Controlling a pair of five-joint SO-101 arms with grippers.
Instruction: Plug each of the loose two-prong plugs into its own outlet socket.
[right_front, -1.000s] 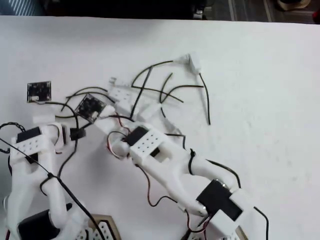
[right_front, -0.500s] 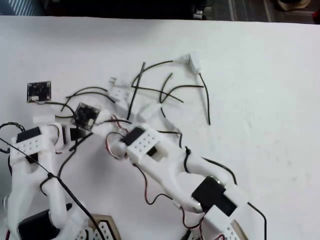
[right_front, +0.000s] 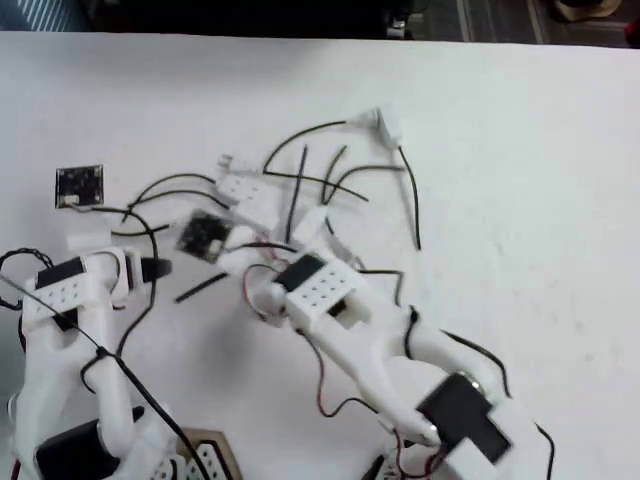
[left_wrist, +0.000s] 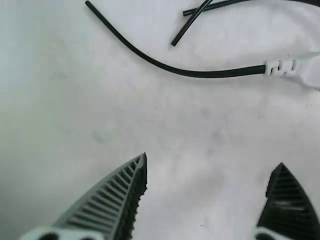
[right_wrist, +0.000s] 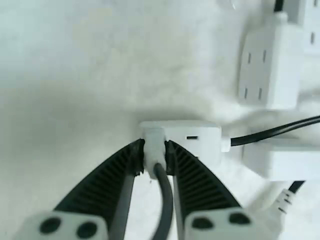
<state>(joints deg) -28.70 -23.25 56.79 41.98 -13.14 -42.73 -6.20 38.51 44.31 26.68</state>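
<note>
High view: the white worktop (right_front: 520, 200) carries a tangle of black cords and small white outlet blocks around its middle. The far plug (right_front: 385, 122) sits at a white block at the far side, so I judge it already done. Two outlet blocks are plain to count here, one (right_front: 245, 190) to the left of the other (right_front: 310, 222). More may sit hidden under the right arm (right_front: 330, 300), which extends in from the near right. The left arm (right_front: 60, 300) stands at the near left. The cords cross too much for a sure count, but there are at least six.

Left wrist view: the left tool (left_wrist: 211, 162) is spread wide with nothing in it, above bare worktop. One black cord (left_wrist: 200, 72) with a ribbed white end (left_wrist: 280, 66) lies beyond it, and two more cord ends cross farther off.

Right wrist view: the right tool (right_wrist: 154, 149) is pinched tight on the held plug (right_wrist: 152, 135), whose black cord runs back between the fingers. That plug touches the end of a white block (right_wrist: 192, 140). Whether its prongs are fully home is hidden. I count at least three blocks here: that one, a second (right_wrist: 272, 65) showing two pairs of slots, and a third (right_wrist: 280, 160) just beside the first. By my reading two plugs are at their sockets and at least one more is left.
</note>
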